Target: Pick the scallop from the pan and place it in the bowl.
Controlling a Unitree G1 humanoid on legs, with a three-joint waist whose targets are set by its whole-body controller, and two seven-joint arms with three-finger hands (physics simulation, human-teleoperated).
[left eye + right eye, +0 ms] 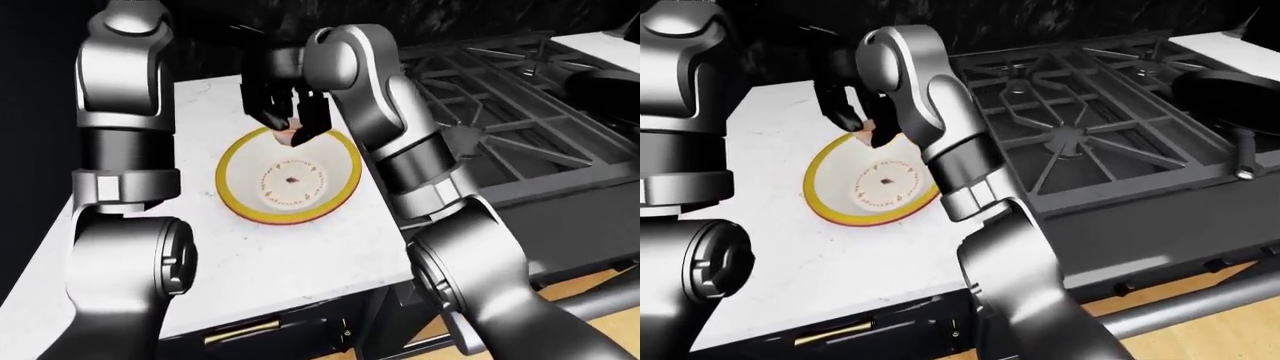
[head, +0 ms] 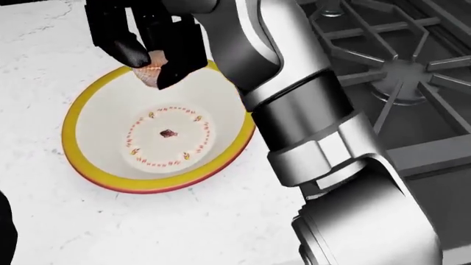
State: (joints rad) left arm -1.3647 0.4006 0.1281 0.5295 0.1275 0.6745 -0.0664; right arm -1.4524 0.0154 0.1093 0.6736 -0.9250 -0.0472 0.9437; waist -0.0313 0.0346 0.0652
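- Two arms show; the left arm (image 1: 120, 150) rises at the left-eye view's left edge, well left of the right hand, and its hand is out of every view.
- Counter (image 2: 44, 49), white marble, lies under and all around the right hand.
- Bowl (image 2: 81, 165), yellow-rimmed with a red ring pattern inside, sits on the counter just below the right hand; nothing lies in it.
- Right hand (image 2: 151, 61), black-fingered, hangs over the bowl's top rim with its fingers closed on the scallop.
- Scallop (image 2: 151, 73), pale pink-orange, peeks out between those fingers, above the bowl's inner wall and not touching it.
- Right forearm (image 2: 294, 110) runs down and right from the hand, hiding the bowl's right rim in the head view.
- Stove (image 1: 1070, 127), black-grated, lies right of the hand.
- Pan (image 1: 1230, 90) stands far right of the hand, on the stove.
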